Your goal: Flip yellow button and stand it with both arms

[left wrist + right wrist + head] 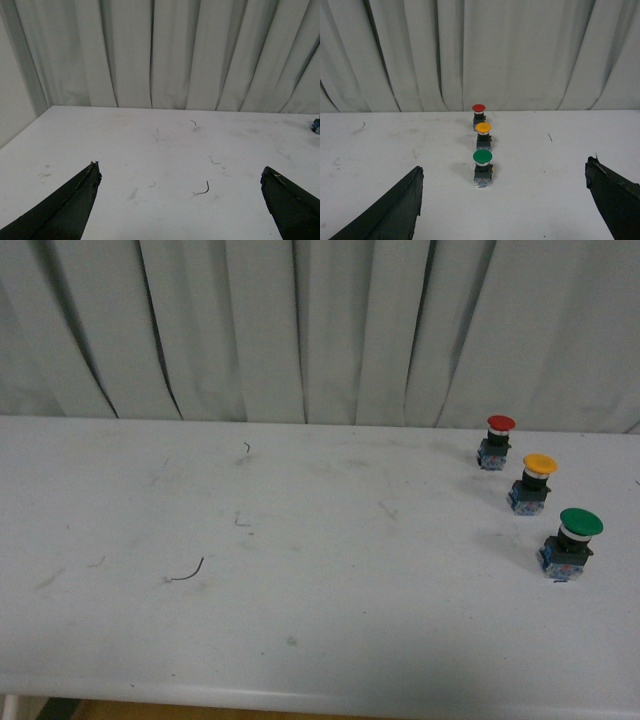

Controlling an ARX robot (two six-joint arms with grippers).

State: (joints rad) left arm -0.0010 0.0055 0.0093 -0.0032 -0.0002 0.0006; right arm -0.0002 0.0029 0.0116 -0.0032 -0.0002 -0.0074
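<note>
yellow button upright between red button, green button.

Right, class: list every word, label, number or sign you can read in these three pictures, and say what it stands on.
None can be read.
yellow button: no print visible on cap or base; base detail too small and blurred to tell.
red button: the same.
green button: the same; a pale patch on its base is unreadable.
table: only scuffs and stray wire bits, no writing.
curtain: plain.
</note>
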